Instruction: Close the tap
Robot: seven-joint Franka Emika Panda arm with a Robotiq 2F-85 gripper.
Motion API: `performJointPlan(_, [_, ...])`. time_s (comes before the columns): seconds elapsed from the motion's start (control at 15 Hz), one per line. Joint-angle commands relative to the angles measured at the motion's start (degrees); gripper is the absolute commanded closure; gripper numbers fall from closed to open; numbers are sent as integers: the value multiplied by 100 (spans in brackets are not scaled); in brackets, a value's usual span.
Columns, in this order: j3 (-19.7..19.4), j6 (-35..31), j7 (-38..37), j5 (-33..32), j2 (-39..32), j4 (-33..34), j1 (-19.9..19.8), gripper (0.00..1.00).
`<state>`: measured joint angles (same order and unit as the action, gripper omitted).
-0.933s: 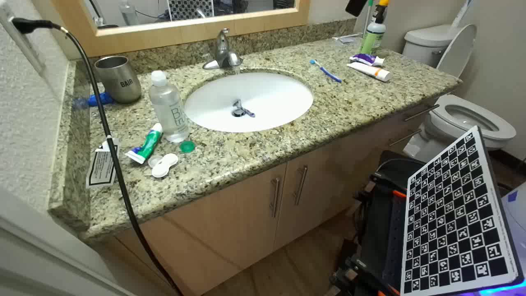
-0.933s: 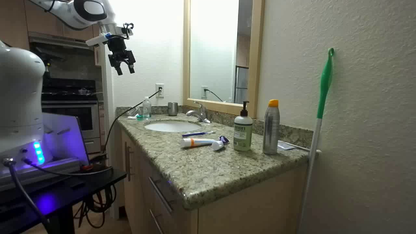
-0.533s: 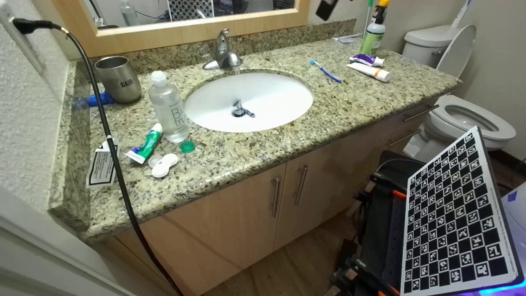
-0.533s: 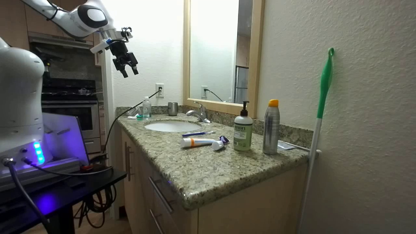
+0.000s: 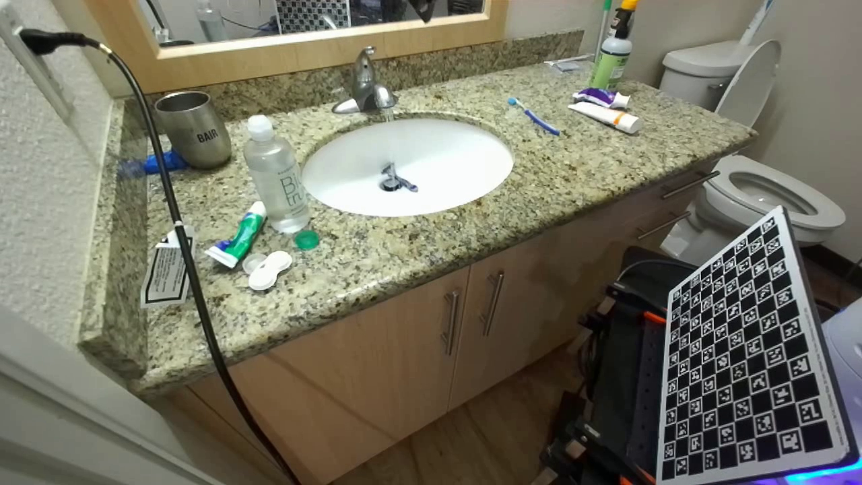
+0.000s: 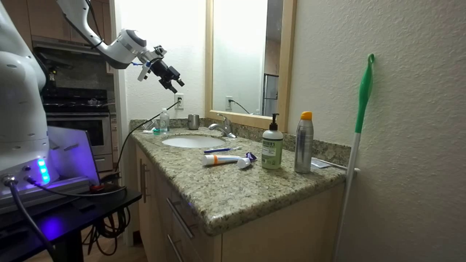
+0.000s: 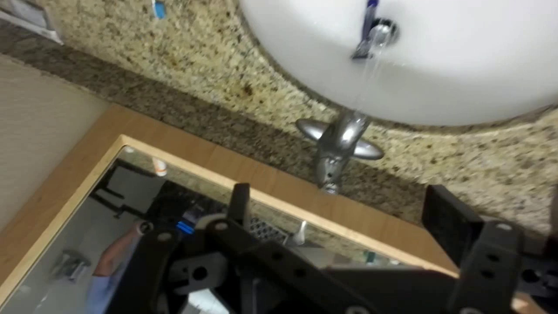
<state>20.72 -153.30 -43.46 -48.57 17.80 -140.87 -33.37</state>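
While water (image 7: 369, 80) streams from curved shiny metal tap (image 7: 341, 140), angular claw (image 6: 178, 87) hangs splayed

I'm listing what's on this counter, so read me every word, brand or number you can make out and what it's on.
"BAIR" on the metal cup.
"B" begins the lettering on the clear bottle; the rest is unclear.
"ER'S" ends a word on the pump bottle.
Too small to read: the white tag and the pump bottle's lower label.
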Motion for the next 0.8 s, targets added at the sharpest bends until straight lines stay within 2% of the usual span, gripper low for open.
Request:
performJointPlan(0.0, [224,214,-442,-397,-212,341,-254,0])
performJointPlan(0.07, [321,315,-610,-510,-382,575,-345,0])
performJointPlan(0.2, [300,298,-575,-485,-404,547,-323,0])
performJointPlan(0.27, [142,-210,-351,-525,-204,272,-291,0])
performJointPlan(0.33, [-664,-20,-178,-507,-451,375,601,0])
performJointPlan(0.4, [-829,293,381,24,-896,692,853,0])
performJointPlan(0.47, [-1128,375,496,346,-1267,979,1145,0])
performJointPlan(0.53, [-1368,384,684,771,-1591,1261,1363,0])
performJointPlan(0.67, [-1703,481,280,918,-2175,1870,1554,0])
performJointPlan(0.73, [-1441,505,-24,1020,-2502,2221,1244,0])
